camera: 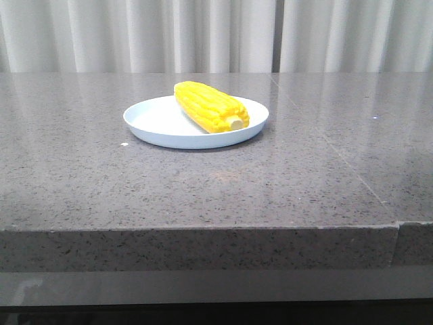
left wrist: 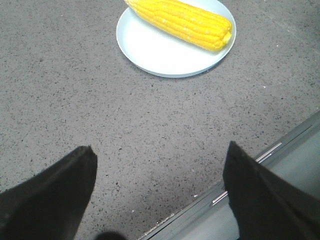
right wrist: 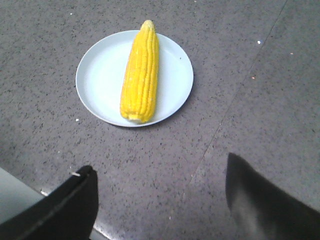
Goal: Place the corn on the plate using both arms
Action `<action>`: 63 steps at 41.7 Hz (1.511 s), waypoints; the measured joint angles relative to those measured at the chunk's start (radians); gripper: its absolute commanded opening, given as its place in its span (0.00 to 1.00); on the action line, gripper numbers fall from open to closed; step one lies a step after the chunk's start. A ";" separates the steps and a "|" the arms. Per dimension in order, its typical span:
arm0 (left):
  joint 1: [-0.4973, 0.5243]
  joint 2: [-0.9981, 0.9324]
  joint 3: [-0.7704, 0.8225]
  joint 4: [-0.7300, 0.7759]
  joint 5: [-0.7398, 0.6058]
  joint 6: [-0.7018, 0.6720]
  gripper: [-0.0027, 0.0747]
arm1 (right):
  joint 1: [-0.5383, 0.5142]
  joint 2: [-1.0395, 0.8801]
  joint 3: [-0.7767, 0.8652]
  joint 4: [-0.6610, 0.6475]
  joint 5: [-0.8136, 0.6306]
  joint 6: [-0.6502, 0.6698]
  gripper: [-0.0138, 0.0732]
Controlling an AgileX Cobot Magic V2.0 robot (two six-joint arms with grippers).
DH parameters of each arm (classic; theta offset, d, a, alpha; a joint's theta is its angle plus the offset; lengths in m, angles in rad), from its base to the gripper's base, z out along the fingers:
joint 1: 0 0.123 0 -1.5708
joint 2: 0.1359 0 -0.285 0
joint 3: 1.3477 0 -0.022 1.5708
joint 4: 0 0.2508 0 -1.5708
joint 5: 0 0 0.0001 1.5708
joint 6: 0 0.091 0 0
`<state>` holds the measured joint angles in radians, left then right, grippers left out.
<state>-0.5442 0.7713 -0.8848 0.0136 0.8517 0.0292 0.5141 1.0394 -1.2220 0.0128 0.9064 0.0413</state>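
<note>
One cob of corn (camera: 210,107) lies on the plate (camera: 159,123), and the plate is the landmark for everything else here. The cob rests flat across the plate's shallow well, running from rim to rim; in the front view it sits in the half of the plate toward the robot's right, angled so that its pale stub end points forward toward the table's near edge and its tapered tip reaches the plate's far rim. The right wrist view shows the corn (right wrist: 140,74) lengthwise down the middle of the plate (right wrist: 100,75), its tip just touching or slightly overhanging the rim; the left wrist view shows the corn (left wrist: 182,21) crossing the far side of the plate (left wrist: 150,47). The plate stands on a speckled grey stone table (camera: 101,183), back from the near edge, with pale curtains (camera: 135,34) hanging behind it. The left gripper (left wrist: 160,192) hangs over the table's near edge, well apart from the plate, its dark fingers (left wrist: 55,195) spread wide with nothing between them. The right gripper (right wrist: 160,195) hangs likewise on the near side of the plate, well apart from it, fingers (right wrist: 265,200) spread wide and holding nothing.
</note>
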 measured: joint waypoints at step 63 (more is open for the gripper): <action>0.000 0.000 0.000 0.000 0.000 0.000 0.01 | 0.000 -0.428 0.350 0.000 -0.002 -0.002 0.08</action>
<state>-0.5442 0.7713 -0.8848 0.0136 0.8517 0.0292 0.5141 0.6117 -0.8716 0.0128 0.9044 0.0393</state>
